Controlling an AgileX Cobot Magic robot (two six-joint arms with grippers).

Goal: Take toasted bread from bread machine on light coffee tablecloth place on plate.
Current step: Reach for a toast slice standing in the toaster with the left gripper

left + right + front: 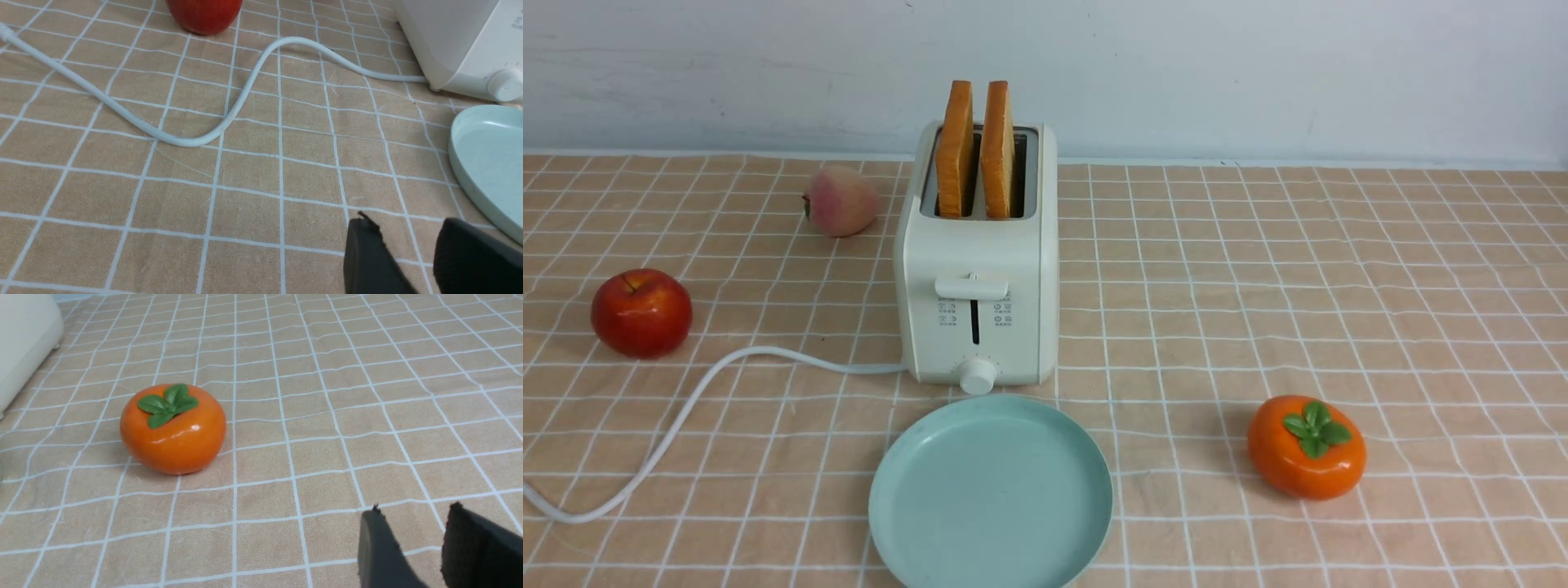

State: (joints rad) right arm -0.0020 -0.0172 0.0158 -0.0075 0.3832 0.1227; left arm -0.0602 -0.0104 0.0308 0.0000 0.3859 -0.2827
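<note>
Nothing is done yet: both slices of toast (954, 151) stand upright in the slots of the toaster (977, 278) on the checked cloth (1258, 269); the plate (990, 498) just in front lies bare; every lift and placement is left. The left claw (406, 228) hangs low over the cloth near the plate's rim, fingers parted, holding nothing; the right claw (414, 512) is likewise parted and empty, near an orange fruit (173, 428), perhaps a persimmon. Small marks (947, 311) flank the toaster's lever (971, 287); they are too small to read; no brand shows.

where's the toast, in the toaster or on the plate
In the toaster: both slices stand upright in it; the plate holds nothing.
</note>
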